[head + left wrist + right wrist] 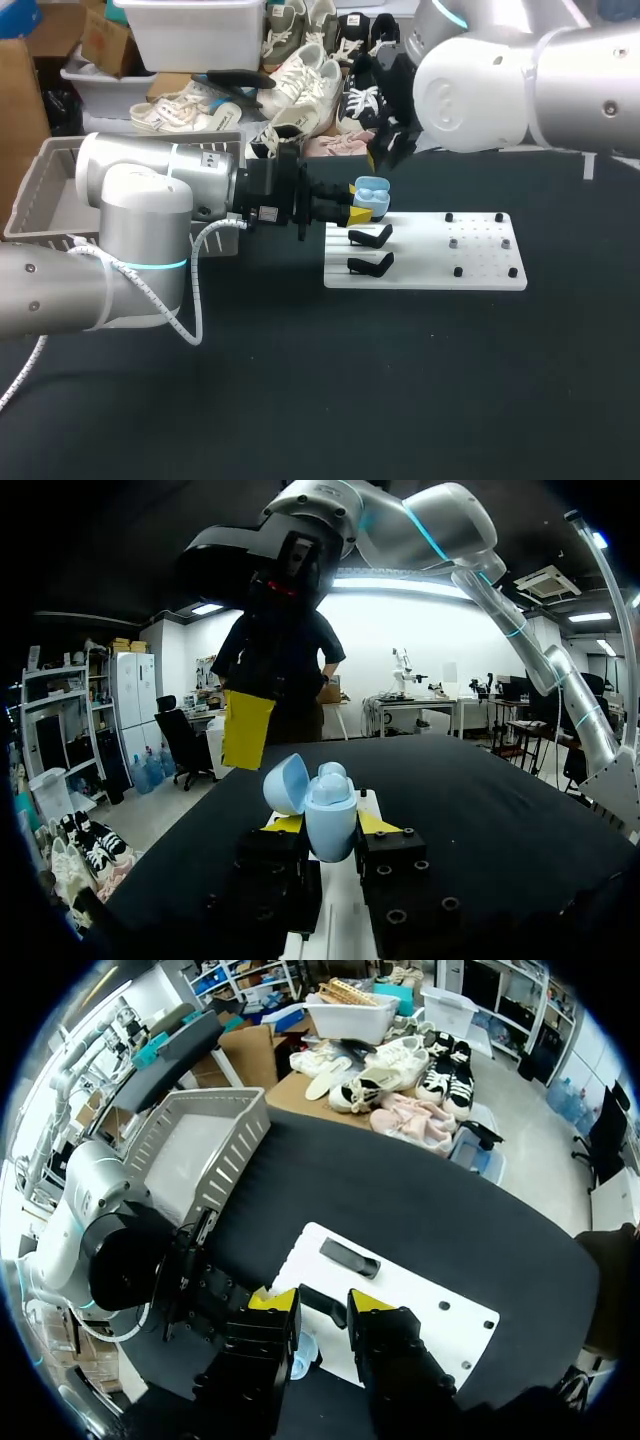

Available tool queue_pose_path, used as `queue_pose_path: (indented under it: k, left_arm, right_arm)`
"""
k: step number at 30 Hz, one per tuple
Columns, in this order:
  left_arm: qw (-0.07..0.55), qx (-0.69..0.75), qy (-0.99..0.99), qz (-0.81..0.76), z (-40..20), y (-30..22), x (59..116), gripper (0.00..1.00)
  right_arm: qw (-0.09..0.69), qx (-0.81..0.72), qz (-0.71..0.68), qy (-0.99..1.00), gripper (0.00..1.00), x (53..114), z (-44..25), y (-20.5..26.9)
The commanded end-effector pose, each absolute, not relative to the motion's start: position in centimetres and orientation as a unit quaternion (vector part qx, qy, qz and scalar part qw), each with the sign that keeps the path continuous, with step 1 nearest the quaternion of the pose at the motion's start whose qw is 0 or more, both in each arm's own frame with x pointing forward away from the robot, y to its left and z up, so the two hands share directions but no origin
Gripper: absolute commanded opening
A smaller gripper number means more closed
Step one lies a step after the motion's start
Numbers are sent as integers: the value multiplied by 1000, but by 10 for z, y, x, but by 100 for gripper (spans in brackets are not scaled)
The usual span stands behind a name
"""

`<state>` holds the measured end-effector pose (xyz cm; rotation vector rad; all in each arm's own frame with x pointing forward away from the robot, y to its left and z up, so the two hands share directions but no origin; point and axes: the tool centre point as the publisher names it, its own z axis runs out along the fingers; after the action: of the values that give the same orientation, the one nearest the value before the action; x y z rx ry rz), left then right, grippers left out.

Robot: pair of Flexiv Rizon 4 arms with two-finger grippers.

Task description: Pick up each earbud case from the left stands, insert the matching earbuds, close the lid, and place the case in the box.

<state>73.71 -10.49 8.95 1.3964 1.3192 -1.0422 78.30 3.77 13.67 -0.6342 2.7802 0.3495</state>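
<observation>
Black table (300, 400) is spanned by both arms. The grey box (45, 195) sits at its left edge, well apart from the white board (425, 270). The left gripper (330, 826) is held level above the board's far-left corner, and its yellow tips are pinched onto the two flanks of the light blue earbud case (372, 194). The case is carried upright and off the stands. The right gripper (320, 1305) hangs just above the case with fingers slightly open, and nothing is seen between them. Two black stands (371, 236) (371, 264) on the board are seen bare. The lid (284, 783) is swung open toward the right gripper's side. A rounded pale shape sits in the case mouth, but it cannot be told whether that is a seated earbud. Handling, judged: the case is taken as a light, stiff, smooth plastic shell, so slip or twist in a two-point pinch is likely if it is pushed off-axis. The grip is best kept low on the body's flat flanks, clear of the hinge and lid, so the lid can be pressed shut from above. The hinge is judged the weak part, so side load on the open lid should be avoided. Any earbud would be tiny and slick and easily dropped, so it should be pinched across its widest part and lowered straight into its well
</observation>
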Motion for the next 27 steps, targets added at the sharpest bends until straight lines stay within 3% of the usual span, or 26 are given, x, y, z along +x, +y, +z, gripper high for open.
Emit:
queue_pose_path:
  k: [1,18,27]
  left_arm:
    - [460,568,535,-424,89,-105,738,0]
    - [460,568,535,-424,89,-105,738,0]
    - [460,568,535,-424,89,-105,738,0]
  right_arm:
    - [122,-220,118,961,27,786,131,43]
    - [126,-215,118,961,25,750,131,36]
    - [169,-184,136,959,26,732,157,17]
